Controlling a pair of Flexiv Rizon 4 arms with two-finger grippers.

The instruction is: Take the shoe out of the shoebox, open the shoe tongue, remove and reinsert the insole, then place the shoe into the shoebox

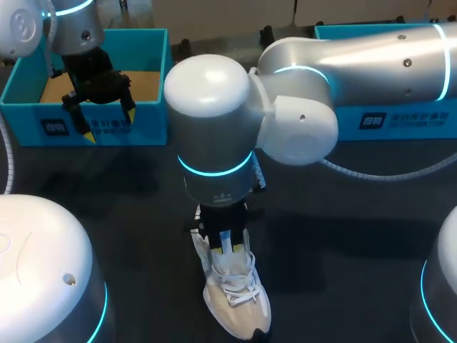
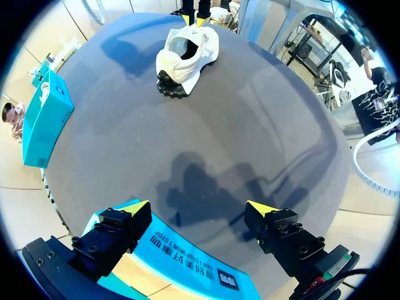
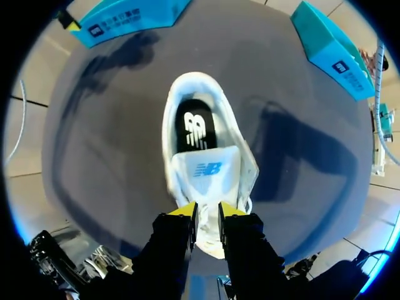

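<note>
A white sneaker [image 1: 239,300] stands upright on the dark table, near its front edge, toe pointing at me. Its black insole [image 3: 195,128] lies inside, and the pale tongue [image 3: 206,169] is raised ahead of my right gripper [image 3: 207,212]. That gripper [image 1: 230,243] comes straight down onto the shoe with its fingers close together, pinching the tongue. From the left wrist view the shoe [image 2: 187,53] is far ahead, with the right gripper [image 2: 194,19] on it. My left gripper [image 1: 109,123] hangs open and holds nothing, above the front wall of the teal shoebox [image 1: 153,71].
The shoebox's front wall [image 2: 187,269] runs just under my left fingers; its brown floor is bare. A second teal box [image 1: 385,118] lies at the back right, behind my right arm. Dark tabletop [image 1: 343,236] lies between the boxes and the shoe.
</note>
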